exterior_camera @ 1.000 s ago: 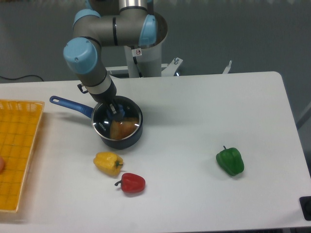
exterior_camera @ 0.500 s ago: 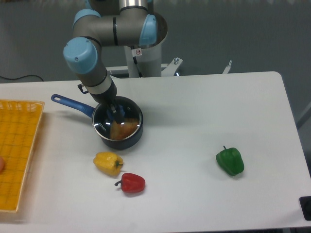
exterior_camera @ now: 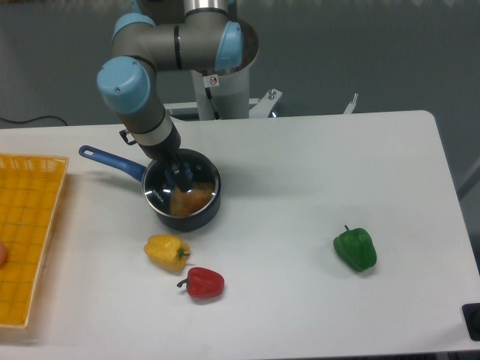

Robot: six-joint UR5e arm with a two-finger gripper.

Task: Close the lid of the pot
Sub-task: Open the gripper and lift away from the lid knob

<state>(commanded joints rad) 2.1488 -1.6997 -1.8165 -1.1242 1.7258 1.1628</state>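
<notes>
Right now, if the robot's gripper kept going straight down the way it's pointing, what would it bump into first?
Most likely the lid. The gripper points down at the lid's blue knob, which sits on the pot. From this one view I can't tell whether it already touches the knob.

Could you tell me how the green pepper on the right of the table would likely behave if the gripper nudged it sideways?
The green pepper looks rounded and lobed, so it would probably wobble or roll unevenly rather than slide straight. Its glossy skin suggests it could slip between fingers. It lies alone on the smooth white table, so nothing nearby would stop it.
</notes>
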